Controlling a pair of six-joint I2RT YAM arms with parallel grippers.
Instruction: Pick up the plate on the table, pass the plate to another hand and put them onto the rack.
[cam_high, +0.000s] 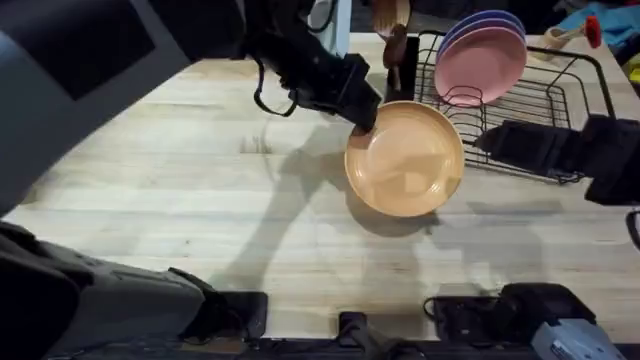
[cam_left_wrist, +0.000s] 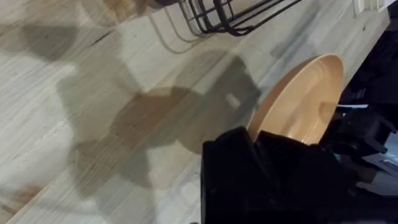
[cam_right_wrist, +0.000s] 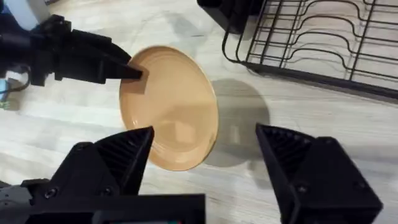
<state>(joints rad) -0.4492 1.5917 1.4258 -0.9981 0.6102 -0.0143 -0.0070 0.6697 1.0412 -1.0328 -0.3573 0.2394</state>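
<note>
Wood table (cam_high: 150, 180) | L gripper (cam_high: 364, 122) pinching plate (cam_high: 405, 158) rim, seemingly airborne | R gripper (cam_right_wrist: 205, 155) agape

The tabletop (cam_high: 200, 180) is a light wooden plank surface with visible grain and plank seams, crossed by dark shadows near its middle. The black wire rack (cam_high: 545, 110) stands directly on it at the far right, close to the back edge. A brown wooden item (cam_high: 392, 35) stands just left of the rack; its base is unclear.
</note>
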